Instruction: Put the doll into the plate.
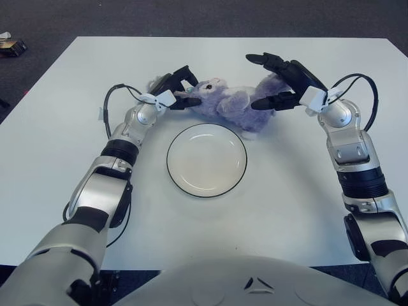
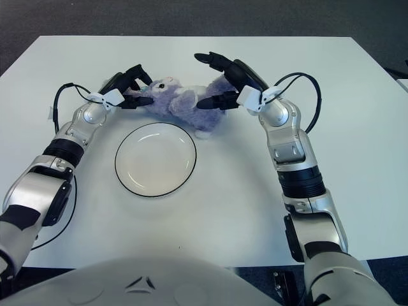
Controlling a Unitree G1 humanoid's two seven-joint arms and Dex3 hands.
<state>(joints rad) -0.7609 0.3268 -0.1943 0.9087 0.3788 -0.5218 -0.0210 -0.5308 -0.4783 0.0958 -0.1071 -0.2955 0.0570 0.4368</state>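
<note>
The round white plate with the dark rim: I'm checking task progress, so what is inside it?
Nothing shows inside the round white plate with the dark rim. The purple plush doll lies on the white table beyond it, between the left hand and right hand.
</note>
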